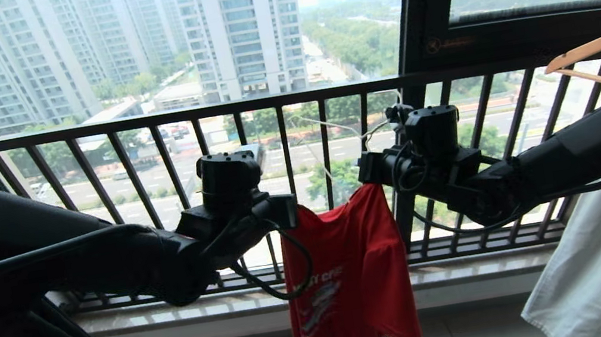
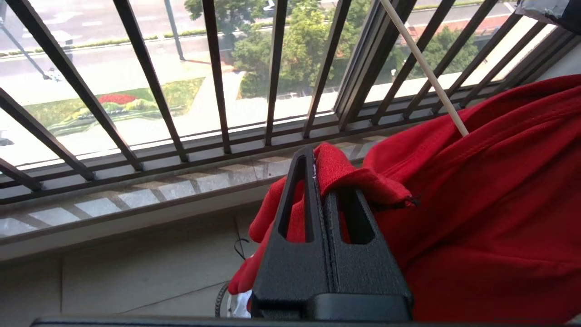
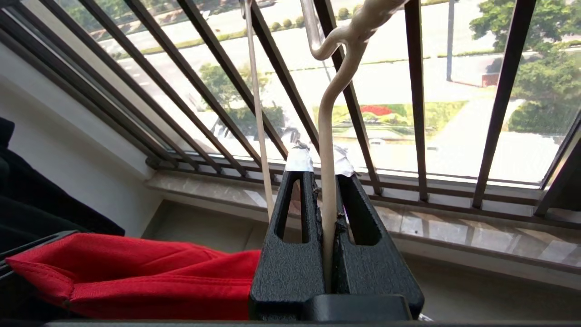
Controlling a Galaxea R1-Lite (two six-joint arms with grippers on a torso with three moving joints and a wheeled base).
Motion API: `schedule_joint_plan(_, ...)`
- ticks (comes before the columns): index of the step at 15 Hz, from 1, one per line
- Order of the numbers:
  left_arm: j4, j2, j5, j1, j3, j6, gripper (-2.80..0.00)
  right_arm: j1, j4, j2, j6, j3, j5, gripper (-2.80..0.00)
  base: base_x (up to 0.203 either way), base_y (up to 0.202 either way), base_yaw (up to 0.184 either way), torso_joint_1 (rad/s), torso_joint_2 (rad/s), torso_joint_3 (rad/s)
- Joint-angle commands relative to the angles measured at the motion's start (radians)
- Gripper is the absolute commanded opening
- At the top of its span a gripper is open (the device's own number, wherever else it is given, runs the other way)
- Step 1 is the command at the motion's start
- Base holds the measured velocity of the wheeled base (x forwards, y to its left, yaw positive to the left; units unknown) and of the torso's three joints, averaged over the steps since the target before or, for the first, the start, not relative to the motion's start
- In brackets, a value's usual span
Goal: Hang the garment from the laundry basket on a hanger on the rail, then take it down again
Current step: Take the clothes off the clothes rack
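1. The shirt hangs before the window railing, between both arms.
2. Left claw pinches its shoulder; a slip would drop it.
3. Right claw clamps the hanger; the thin wire could twist.

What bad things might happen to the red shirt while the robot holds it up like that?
1. The left gripper pinches only a small fold of the red T-shirt, so the cloth might slip out and drop.
2. The right gripper holds the thin white hanger by one wire, so it may twist and let the shirt slide off.
3. Both work close to the black window railing, where the hanger could snag.
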Motion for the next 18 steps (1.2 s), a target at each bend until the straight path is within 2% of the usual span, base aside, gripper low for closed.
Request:
schedule_joint_plan(1,-0.001,-0.070,-0.010,-0.011,0.029,0.004,-2.80,0.006,-0.005,-0.022,-0.002,-0.002,-0.043,-2.80,0.000,0.000,0.000,0.000,0.00,0.000)
schedule_joint_plan(2,0.000,-0.077,-0.024,-0.015,0.046,0.022,-2.80,0.007,-0.009,-0.022,-0.007,-0.011,-0.056,-2.80,0.000,0.000,0.000,0.000,0.00,0.000)
schedule_joint_plan(4,0.008,-0.075,-0.050,-0.016,0.087,0.124,-2.80,0.007,-0.011,-0.021,-0.009,-0.040,-0.118,-2.80,0.000,0.000,0.000,0.000,0.00,0.000)
schedule_joint_plan(6,0.113,-0.065,-0.053,-0.015,0.085,0.156,-2.80,0.011,-0.012,-0.016,-0.007,-0.053,-0.149,-2.80,0.000,0.000,0.000,0.000,0.00,0.000)
schedule_joint_plan(8,0.137,-0.059,-0.069,-0.015,0.081,0.159,-2.80,0.018,-0.012,-0.008,-0.006,-0.061,-0.161,-2.80,0.000,0.000,0.000,0.000,0.00,0.000)
schedule_joint_plan(9,0.137,-0.075,-0.099,-0.016,0.100,0.161,-2.80,0.024,-0.012,-0.005,-0.006,-0.068,-0.183,-2.80,0.000,0.000,0.000,0.000,0.00,0.000)
schedule_joint_plan(11,0.141,-0.115,-0.223,-0.015,0.151,0.185,-2.80,0.027,-0.012,0.000,-0.006,-0.075,-0.192,-2.80,0.000,0.000,0.000,0.000,0.00,0.000)
schedule_joint_plan(13,0.145,-0.115,-0.236,-0.014,0.182,0.237,-2.80,0.025,-0.011,0.001,-0.007,-0.084,-0.200,-2.80,0.000,0.000,0.000,0.000,0.00,0.000)
schedule_joint_plan(16,0.141,-0.110,-0.249,-0.023,0.256,0.356,-2.80,0.025,-0.011,0.005,-0.010,-0.094,-0.222,-2.80,0.000,0.000,0.000,0.000,0.00,0.000)
schedule_joint_plan(18,0.136,-0.147,-0.379,-0.037,0.302,0.366,-2.80,0.025,-0.009,0.018,-0.010,-0.112,-0.230,-2.80,0.000,0.000,0.000,0.000,0.00,0.000)
